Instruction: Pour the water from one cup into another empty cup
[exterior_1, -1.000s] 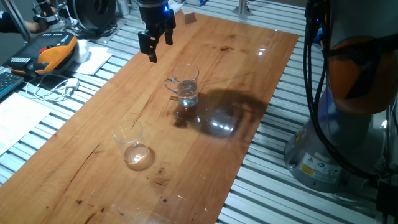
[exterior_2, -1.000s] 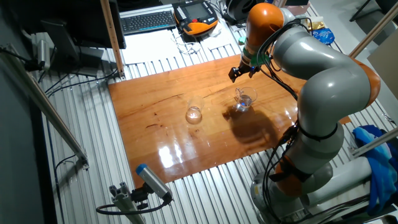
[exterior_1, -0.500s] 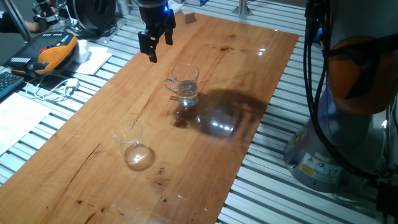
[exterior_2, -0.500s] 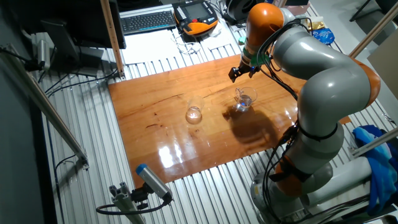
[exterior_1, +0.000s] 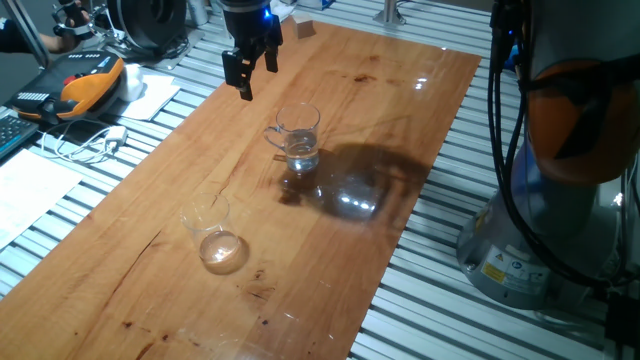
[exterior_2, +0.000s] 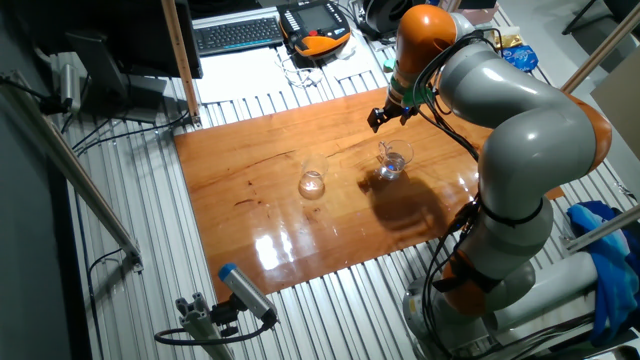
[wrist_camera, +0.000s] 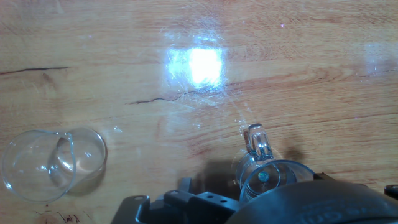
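- I am looking at the wooden table (exterior_1: 130, 250) in one fixed view, going from left to right; its grain is catching glare from an overhead light.
- The handleless glass tumbler (exterior_1: 211, 232) is standing upright on the near-left part of the board, well apart from me and from the mug. It is looking empty, with only its thick base shining.
- In the hand view the tumbler (wrist_camera: 53, 163) is sitting at the lower left, its rim and base showing as two overlapping rings.
- My gripper (exterior_1: 250, 70) is hanging in the air above the far part of the table, up and to the left of the mug, touching nothing.
- My two dark fingers are pointing downward with a clear gap between them, so I am keeping them apart and holding nothing.
- The glass mug (exterior_1: 297, 137) is standing upright near the middle of the board, its looped handle turned to the left in this view.
- A little water (exterior_1: 303, 157) is lying in the bottom of the mug, seen through the glass.
- In the other fixed view my gripper (exterior_2: 386, 115) is hovering just above and left of the mug (exterior_2: 394, 161), with the tumbler (exterior_2: 312, 182) farther left.
- In the hand view the mug (wrist_camera: 266, 169) is showing at the lower edge, partly hidden by my own housing, handle pointing up.
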